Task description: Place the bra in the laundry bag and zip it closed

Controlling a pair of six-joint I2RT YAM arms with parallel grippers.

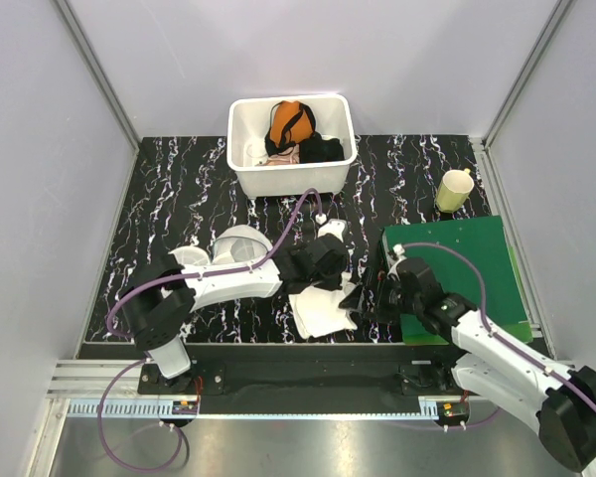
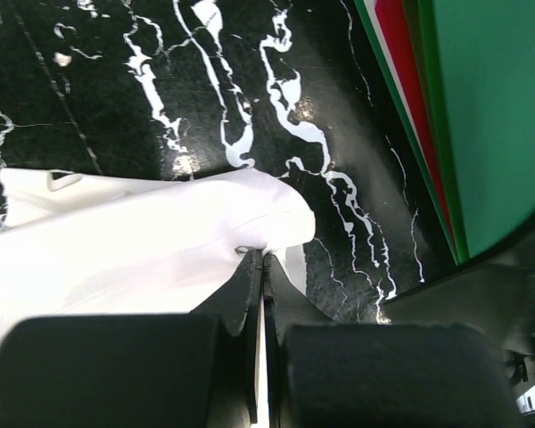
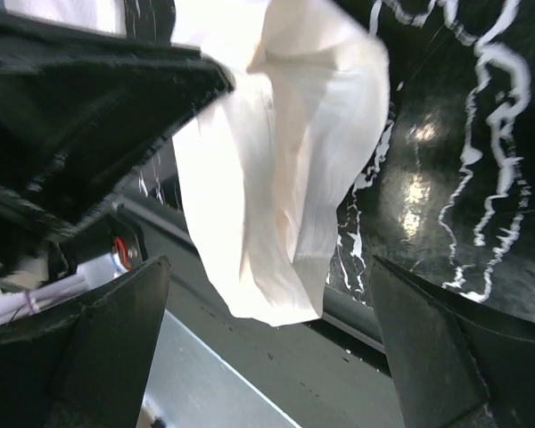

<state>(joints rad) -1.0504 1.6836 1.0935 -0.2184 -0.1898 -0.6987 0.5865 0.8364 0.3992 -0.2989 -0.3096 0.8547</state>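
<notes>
**Left jaws pinch the bra while the right jaws stand wide**

The left jaws are closed tight on a fold of the bra (image 2: 152, 250), and the white cloth bunches right at their tips. A pinch at the edge like this looks meant to lift the soft fabric off the tabletop (image 1: 179, 189) rather than drag it flat. The right jaws are spread wide with nothing in them. They face the hanging fold from the other side, probably so they can take a second hold and keep the cloth from flopping. I cannot tell whether they touch it.

The bra is close to the near edge, a little right of that edge's middle, between the two arms. The bag (image 1: 236, 243) lies just to its left, nearer the tabletop's middle and partly under the left arm (image 1: 228, 283). That makes for a short carry. The arm hides too much to tell whether the zip is open.

A green board (image 1: 467, 258) fills the near right corner, under the right arm. The tub (image 1: 278, 179) stands at the middle of the far edge, holding an orange garment (image 1: 288, 121) and a black one (image 1: 323, 149), well apart from the work. A cup (image 1: 455, 189) stands toward the far right corner.
</notes>
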